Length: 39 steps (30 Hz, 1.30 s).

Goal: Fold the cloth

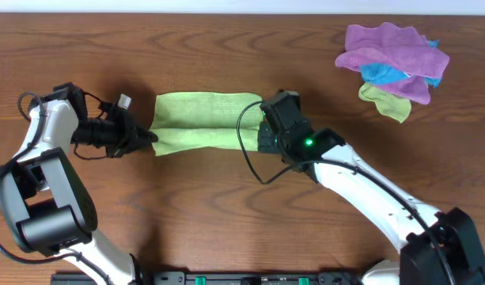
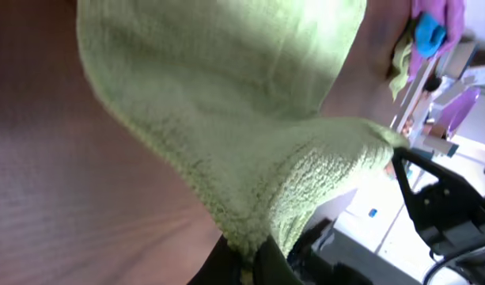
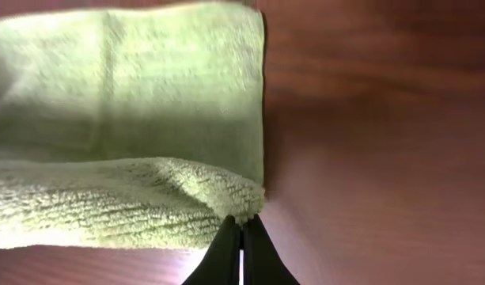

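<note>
The lime-green cloth lies in the middle of the table, its near edge lifted and doubled over toward the far half. My left gripper is shut on the cloth's near-left corner; the left wrist view shows the cloth pinched between the jaws. My right gripper is shut on the near-right corner; the right wrist view shows the cloth with its corner pinched at the fingertips. The white tag does not show.
A pile of purple, blue and olive-green cloths lies at the far right of the wooden table. It shows small in the left wrist view. Cables hang from both arms.
</note>
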Tool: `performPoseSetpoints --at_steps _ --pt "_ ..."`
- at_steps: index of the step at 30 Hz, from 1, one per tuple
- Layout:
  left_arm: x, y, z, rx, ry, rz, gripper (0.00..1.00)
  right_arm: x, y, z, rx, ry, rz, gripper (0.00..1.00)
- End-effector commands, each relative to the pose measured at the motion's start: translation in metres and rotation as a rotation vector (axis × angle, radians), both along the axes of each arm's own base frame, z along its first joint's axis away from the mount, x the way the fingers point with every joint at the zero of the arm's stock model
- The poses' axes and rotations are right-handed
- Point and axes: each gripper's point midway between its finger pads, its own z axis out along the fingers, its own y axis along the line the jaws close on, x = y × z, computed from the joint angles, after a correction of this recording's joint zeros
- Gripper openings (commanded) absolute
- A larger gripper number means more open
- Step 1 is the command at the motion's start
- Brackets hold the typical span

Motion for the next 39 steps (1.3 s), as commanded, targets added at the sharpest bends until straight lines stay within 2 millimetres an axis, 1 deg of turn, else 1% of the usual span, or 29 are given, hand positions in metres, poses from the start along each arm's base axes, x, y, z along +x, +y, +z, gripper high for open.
performPoseSetpoints --at_steps 1,5,9,12,15,18,25,33,39 --pt "0.015 0.002 0.002 -0.016 0.001 0.055 0.06 0.015 -0.006 0.013 -0.024 -0.072 -0.026 0.01" --pt "0.038 -0.002 0.004 -0.013 -0.061 0.089 0.06 0.028 -0.005 0.013 -0.033 -0.116 -0.04 0.01" --pt "0.062 -0.009 0.006 -0.001 -0.129 0.109 0.06 0.039 -0.003 0.006 -0.041 -0.139 -0.032 0.01" --pt "0.073 -0.013 0.005 0.025 -0.156 0.119 0.06 0.045 -0.006 -0.005 -0.048 -0.129 -0.045 0.02" --pt "0.083 -0.015 0.002 0.07 -0.18 0.128 0.06 0.054 -0.01 -0.01 -0.061 -0.142 -0.041 0.02" --pt "0.091 -0.015 0.0 0.107 -0.199 0.138 0.06 0.063 -0.014 -0.012 -0.06 -0.155 -0.052 0.02" --pt "0.101 -0.008 -0.009 0.217 -0.225 0.158 0.06 0.084 -0.02 -0.017 -0.079 -0.165 -0.061 0.01" --pt "0.117 -0.003 -0.014 0.31 -0.265 0.196 0.06 0.107 -0.009 -0.023 -0.096 -0.169 -0.037 0.02" --pt "0.123 0.002 -0.025 0.344 -0.262 0.215 0.06 0.113 -0.005 -0.036 -0.112 -0.152 -0.021 0.01"
